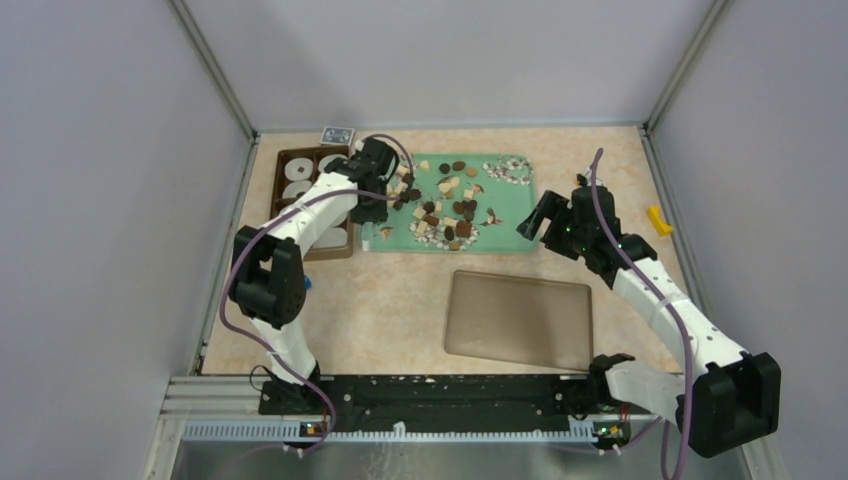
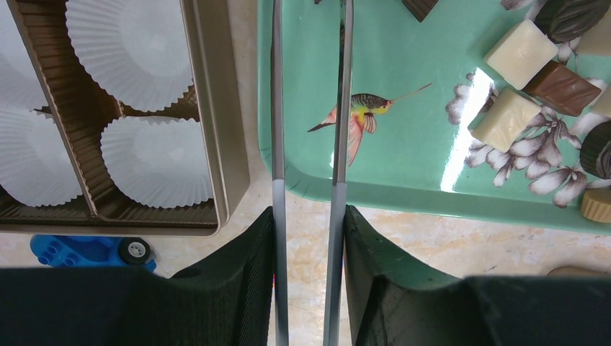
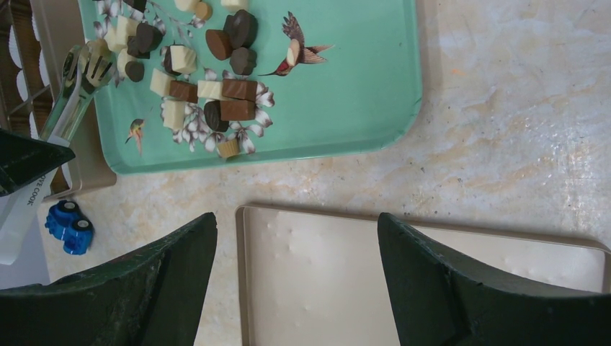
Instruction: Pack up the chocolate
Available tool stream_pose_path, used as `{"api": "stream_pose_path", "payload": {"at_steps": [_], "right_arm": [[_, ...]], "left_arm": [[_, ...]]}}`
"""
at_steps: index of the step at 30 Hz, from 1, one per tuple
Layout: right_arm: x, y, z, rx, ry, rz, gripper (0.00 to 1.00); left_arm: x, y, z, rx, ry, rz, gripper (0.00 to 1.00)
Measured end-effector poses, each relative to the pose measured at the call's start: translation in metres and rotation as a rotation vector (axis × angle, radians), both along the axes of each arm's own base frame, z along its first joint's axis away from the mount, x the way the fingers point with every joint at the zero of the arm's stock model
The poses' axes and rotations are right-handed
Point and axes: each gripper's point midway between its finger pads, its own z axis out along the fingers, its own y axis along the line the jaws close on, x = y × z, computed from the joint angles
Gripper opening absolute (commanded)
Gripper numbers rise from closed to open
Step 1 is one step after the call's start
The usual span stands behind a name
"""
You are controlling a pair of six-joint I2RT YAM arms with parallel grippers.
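While the left jaws clamp the thin flat metal tongs (image 2: 342, 108), the right jaws stand wide apart over a smooth tan panel (image 3: 432, 288). The chocolate (image 3: 238, 90), brown rounds and cream squares, lies scattered on a glossy mint-green tray (image 3: 360, 86).

Blue toy vehicle (image 2: 90, 251) lies just beside brown box (image 2: 220, 108) of white paper cups (image 2: 155, 160). Metal tongs (image 2: 277, 108) over green hummingbird tray (image 2: 403, 144). Yellow block (image 1: 658, 220) near right edge of table (image 1: 400, 300).
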Motion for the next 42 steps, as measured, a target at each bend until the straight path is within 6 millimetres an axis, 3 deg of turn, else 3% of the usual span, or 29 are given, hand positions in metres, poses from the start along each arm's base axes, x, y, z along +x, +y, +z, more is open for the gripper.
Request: {"api": "stream_pose_path", "payload": {"at_steps": [11, 19, 26, 34, 42], "right_arm": [[0.0, 0.0, 0.0, 0.001, -0.001, 0.0, 0.8], [-0.001, 0.0, 0.001, 0.001, 0.0, 0.0, 0.8], [-0.001, 0.0, 0.003, 0.004, -0.008, 0.0, 0.8], [-0.001, 0.0, 0.003, 0.004, -0.009, 0.001, 0.8], [0.0, 0.0, 0.0, 0.001, 0.001, 0.001, 0.8]], "left_arm": [[0.003, -0.003, 0.011, -0.02, -0.019, -0.008, 0.31], [0.006, -0.001, 0.057, -0.041, -0.117, -0.01, 0.32], [0.01, 0.021, 0.087, -0.019, -0.197, 0.029, 0.32], [0.023, 0.071, 0.084, -0.003, -0.195, 0.145, 0.32], [0.033, 0.089, 0.065, 0.014, -0.155, 0.183, 0.32]]}}
